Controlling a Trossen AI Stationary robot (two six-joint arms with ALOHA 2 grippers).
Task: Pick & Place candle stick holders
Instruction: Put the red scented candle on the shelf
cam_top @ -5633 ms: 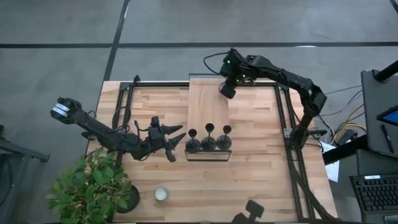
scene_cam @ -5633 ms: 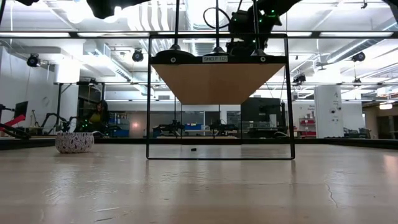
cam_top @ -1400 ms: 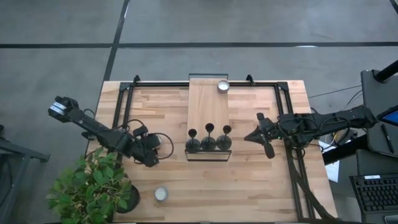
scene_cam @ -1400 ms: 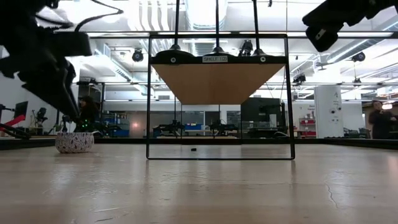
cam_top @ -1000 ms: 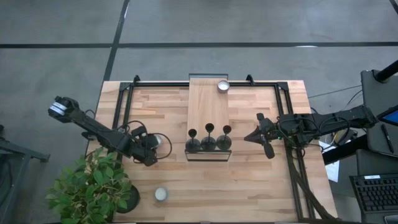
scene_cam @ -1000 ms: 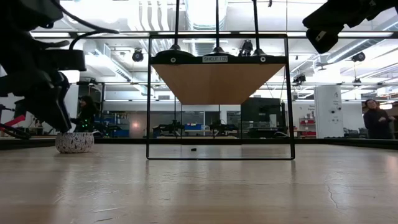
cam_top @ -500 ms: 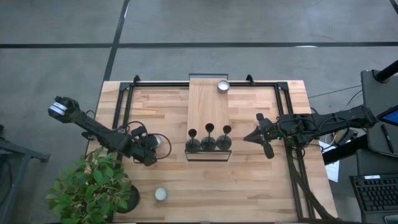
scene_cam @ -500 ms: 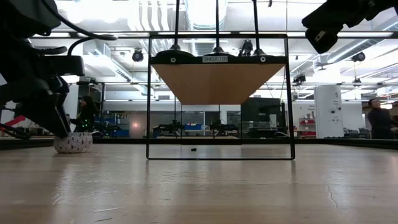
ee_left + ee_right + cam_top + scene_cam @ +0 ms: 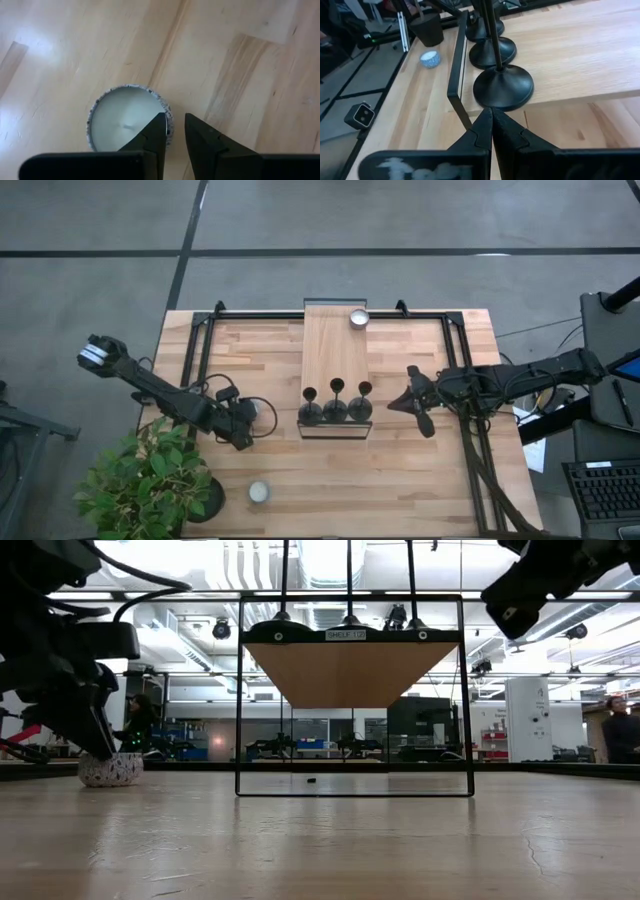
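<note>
Three black candle stick holders stand by their disc bases in a row at the near end of a raised wooden shelf. My right gripper is shut just right of them, level with the shelf. In the right wrist view its tips point at the nearest holder's base; I cannot tell whether they touch it. My left gripper is left of the shelf, down on the table, closing on a small speckled candle bowl. My left gripper is closing on the candle bowl's rim, one finger inside over the pale wax and one outside. The fingers come from above, pointing down. The bowl sits upright with its bottom on the table.
A second candle bowl sits near the table's front edge, and a third on the shelf's far end. A potted plant stands at the near left corner. A black frame runs along the far and side edges.
My left gripper has come down onto the speckled candle bowl, and the bowl has slid a little toward the table's left edge while staying on the table. My right gripper has moved from over the shelf's far end to the right of the holders.
</note>
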